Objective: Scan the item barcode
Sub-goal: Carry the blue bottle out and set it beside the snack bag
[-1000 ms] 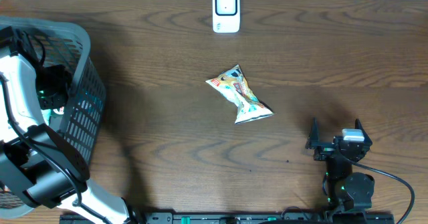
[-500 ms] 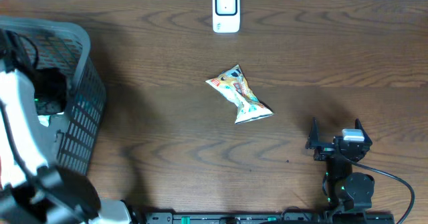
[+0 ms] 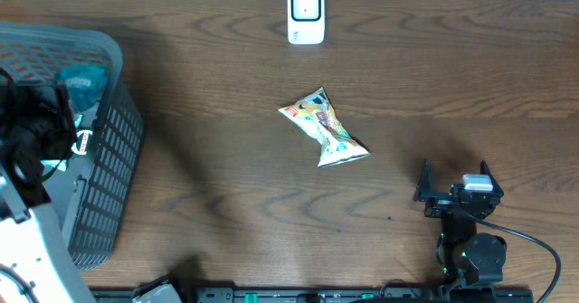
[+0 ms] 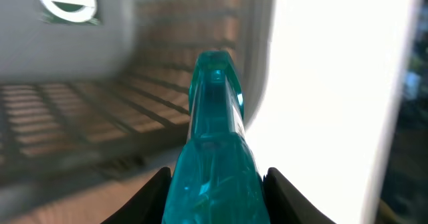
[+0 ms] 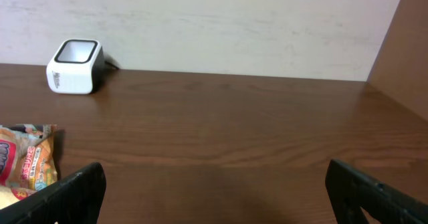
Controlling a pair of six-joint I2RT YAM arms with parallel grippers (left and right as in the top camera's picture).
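At slatted grey plastic basket (image 3: 110,149), left tool (image 4: 215,184) clamped on glossy translucent teal item (image 4: 214,124), right tool (image 5: 217,187) spread wide

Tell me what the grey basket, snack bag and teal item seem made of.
Grey slatted basket: likely matte moulded plastic, thin uniform ribs. Crinkled colourful snack bag: probably glossy plastic film, creased, shiny. Teal translucent item: seemingly tinted plastic, light passing through.

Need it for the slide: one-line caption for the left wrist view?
Left gripper grips a translucent teal item, slatted grey basket behind it.
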